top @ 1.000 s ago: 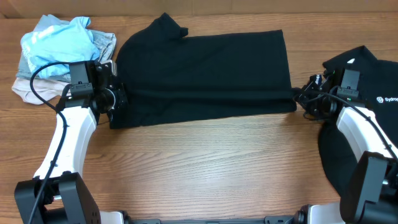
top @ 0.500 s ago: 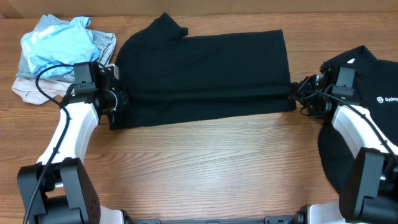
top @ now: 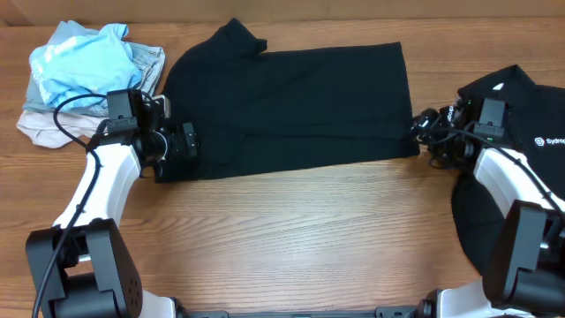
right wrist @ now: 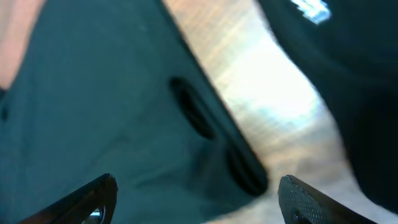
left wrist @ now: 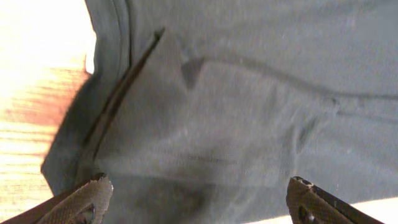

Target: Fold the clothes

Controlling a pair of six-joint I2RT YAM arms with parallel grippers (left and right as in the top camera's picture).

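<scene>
A plain black shirt (top: 291,106) lies folded into a long band across the table's middle. My left gripper (top: 185,141) stands open over its left end, jaws wide apart with nothing between them. In the left wrist view the black cloth (left wrist: 236,112) lies rumpled under the left gripper (left wrist: 199,196). My right gripper (top: 422,125) is open at the shirt's right end. The right wrist view has the dark cloth edge (right wrist: 112,106) below the right gripper (right wrist: 198,190). A second black shirt (top: 521,177) with white lettering lies at the far right.
A heap of light-blue, grey and beige garments (top: 84,71) sits at the back left, just behind my left arm. Bare wooden tabletop (top: 300,230) runs along the front. The lettered shirt (right wrist: 348,93) lies close to the right gripper.
Both grippers have gone from shut to open and let go of the shirt's ends. The left gripper has moved slightly lower over the cloth, and the raised crease has settled.
</scene>
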